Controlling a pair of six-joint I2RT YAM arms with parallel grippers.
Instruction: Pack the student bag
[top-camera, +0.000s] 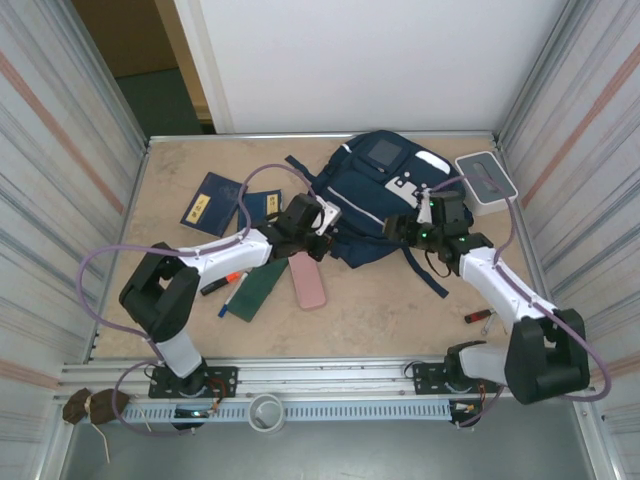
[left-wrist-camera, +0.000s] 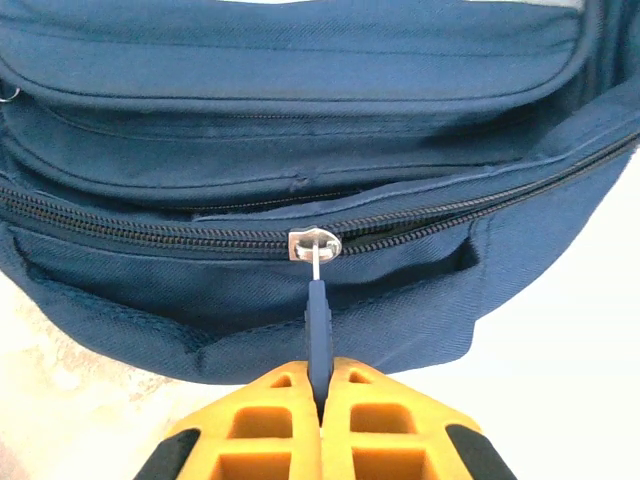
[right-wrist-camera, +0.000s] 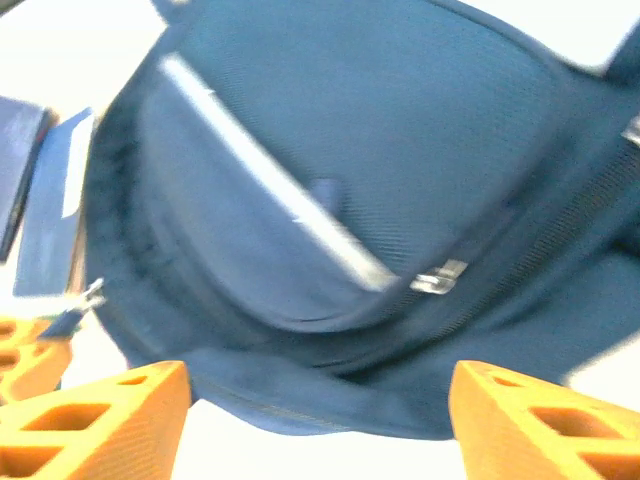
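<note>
Notebooks (top-camera: 212, 203) and pink case (top-camera: 307, 281) lie beside student bag (top-camera: 375, 195); left tool (left-wrist-camera: 320, 385) pinches zipper pull (left-wrist-camera: 318, 320), right tool (right-wrist-camera: 320, 380) wide.

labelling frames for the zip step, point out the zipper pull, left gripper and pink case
zipper pull (left-wrist-camera: 318, 312), left wrist view, its blue tab
left gripper (left-wrist-camera: 320, 374), left wrist view, between its shut fingertips
pink case (top-camera: 307, 281), top external view, its middle
</note>
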